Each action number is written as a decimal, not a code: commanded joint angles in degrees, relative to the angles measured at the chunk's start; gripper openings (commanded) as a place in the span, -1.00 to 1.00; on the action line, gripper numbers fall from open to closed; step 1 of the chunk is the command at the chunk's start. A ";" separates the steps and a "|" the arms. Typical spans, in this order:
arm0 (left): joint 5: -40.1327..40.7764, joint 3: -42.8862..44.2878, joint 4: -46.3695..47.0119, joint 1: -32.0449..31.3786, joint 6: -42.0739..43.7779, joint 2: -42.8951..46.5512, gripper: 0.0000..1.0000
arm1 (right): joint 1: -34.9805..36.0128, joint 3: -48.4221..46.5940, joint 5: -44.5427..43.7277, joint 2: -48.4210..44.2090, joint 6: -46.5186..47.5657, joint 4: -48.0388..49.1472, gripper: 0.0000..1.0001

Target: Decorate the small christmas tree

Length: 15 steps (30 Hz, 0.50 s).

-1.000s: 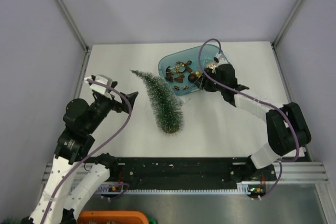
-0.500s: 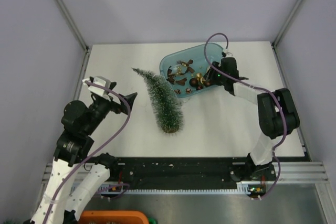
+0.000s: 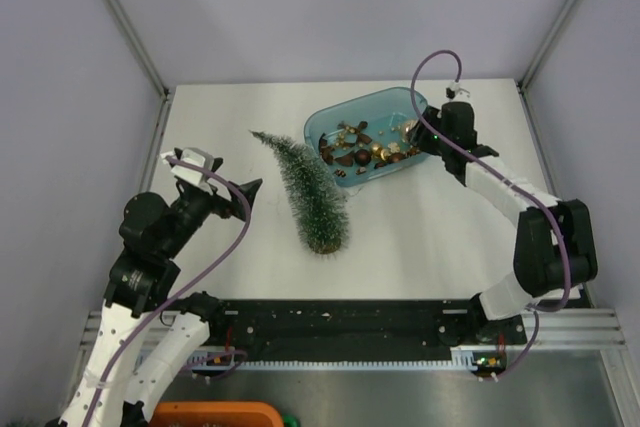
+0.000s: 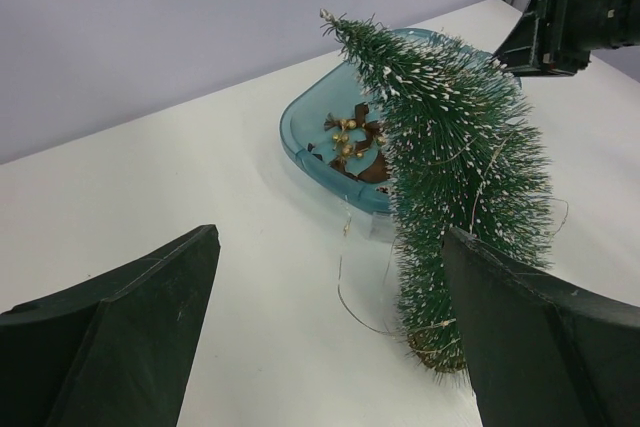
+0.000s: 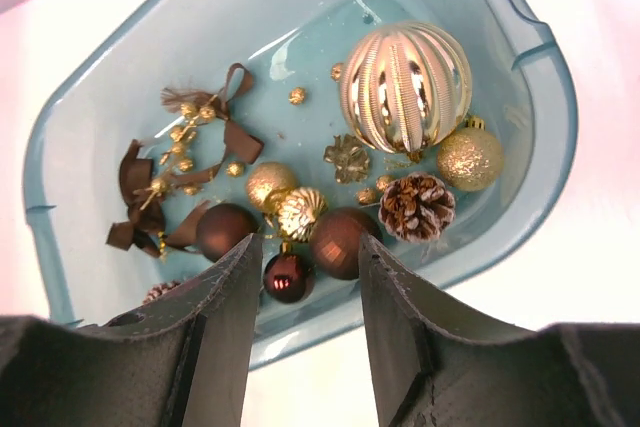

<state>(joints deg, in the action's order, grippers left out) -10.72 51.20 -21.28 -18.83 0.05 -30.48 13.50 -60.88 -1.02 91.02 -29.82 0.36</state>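
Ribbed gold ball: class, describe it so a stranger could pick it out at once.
Find the blue tray on the white table. Inside, look at the end away from the brown bows, beside the pine cone. The ball is by far the largest, pale gold with lengthwise ribs.

left arm (image 3: 150,242) bent — left gripper (image 3: 232,177) spread wide, empty | right arm (image 3: 500,187) reaching forward — right gripper (image 3: 413,138) half-spread, empty

You've got a bristly frost-tipped tree (image 3: 312,197), a translucent glossy blue plastic tray (image 5: 110,87), one rough glittery gold bauble (image 5: 469,158), smooth matt tabletop (image 3: 430,237).
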 commanded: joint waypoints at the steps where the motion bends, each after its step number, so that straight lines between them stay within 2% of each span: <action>1: -0.97 0.22 1.94 0.46 1.09 1.30 0.97 | 1.79 2.78 -1.44 -7.34 -0.85 -0.27 -0.12; 7: -1.23 1.01 2.21 0.46 0.91 1.56 0.97 | 3.90 4.01 0.14 -7.09 -2.69 -3.79 -0.11; 15: -0.88 1.80 0.80 0.46 1.00 3.23 0.98 | 7.24 5.16 -1.88 -5.07 -5.51 -5.19 -0.13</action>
<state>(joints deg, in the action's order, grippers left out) -11.14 51.22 -21.47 -18.79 0.40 -29.45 19.40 -55.94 -1.45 85.32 -33.12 -4.32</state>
